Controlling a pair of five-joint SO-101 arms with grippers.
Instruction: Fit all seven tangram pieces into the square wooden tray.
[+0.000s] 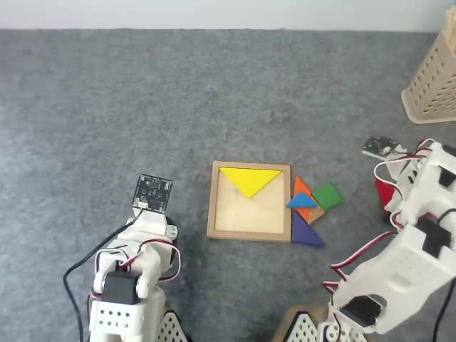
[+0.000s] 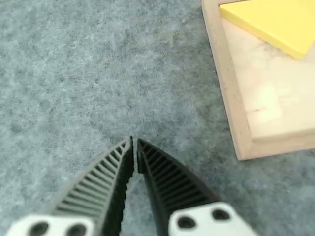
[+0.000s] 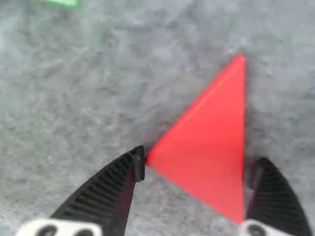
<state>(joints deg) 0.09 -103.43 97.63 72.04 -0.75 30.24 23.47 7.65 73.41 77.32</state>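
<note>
The square wooden tray [image 1: 214, 214] lies mid-table with a yellow triangle [image 1: 249, 179] along its far side. Just right of the tray lie an orange triangle [image 1: 301, 188], a blue triangle [image 1: 301, 202], a green square [image 1: 327, 196], a tan piece [image 1: 316, 214] and a purple triangle [image 1: 305, 234]. A red triangle [image 3: 211, 152] lies flat on the carpet between the fingers of my right gripper [image 3: 199, 169], which is open around it; the piece also peeks out beside that arm [image 1: 383, 192]. My left gripper [image 2: 134, 143] is shut over bare carpet, left of the tray's [image 2: 224, 64] rim.
Grey carpet covers the table. A perforated beige container [image 1: 434, 78] stands at the far right corner. Both arm bases sit at the near edge. Open carpet stretches left of and beyond the tray.
</note>
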